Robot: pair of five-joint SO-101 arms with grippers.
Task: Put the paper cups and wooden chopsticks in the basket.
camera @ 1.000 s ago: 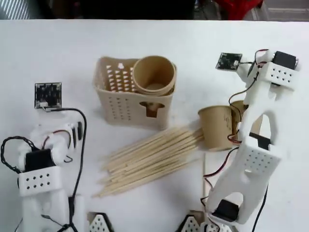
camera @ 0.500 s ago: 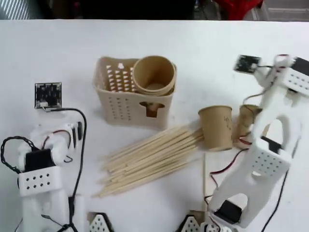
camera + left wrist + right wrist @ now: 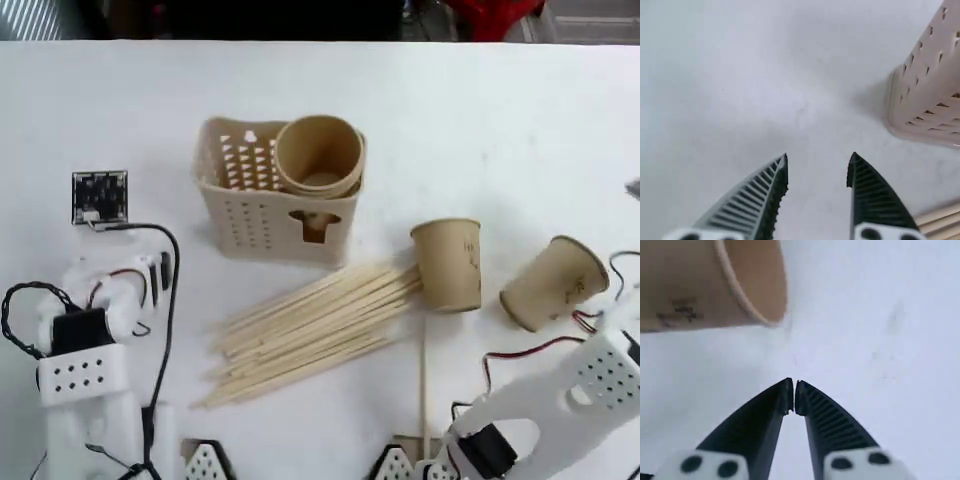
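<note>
A beige perforated basket (image 3: 262, 205) stands mid-table with nested paper cups (image 3: 320, 155) inside it. Another paper cup (image 3: 447, 262) stands just right of the chopsticks (image 3: 310, 325), which lie in a loose pile in front of the basket. One more cup (image 3: 553, 282) lies on its side farther right. My right gripper (image 3: 792, 386) is shut on nothing, just above the table, close to that tipped cup's (image 3: 715, 280) rim. My left gripper (image 3: 819, 157) is open over bare table, with the basket's corner (image 3: 930, 95) ahead and to one side.
One stray chopstick (image 3: 424, 365) lies apart, pointing toward the front edge. The left arm (image 3: 85, 345) sits at the front left with its cables, the right arm (image 3: 560, 410) at the front right. A small circuit board (image 3: 100, 197) lies left of the basket.
The right arm has swung away toward the right edge and down. The cup that stood beside it now lies tipped on its side. The left arm has not moved.
</note>
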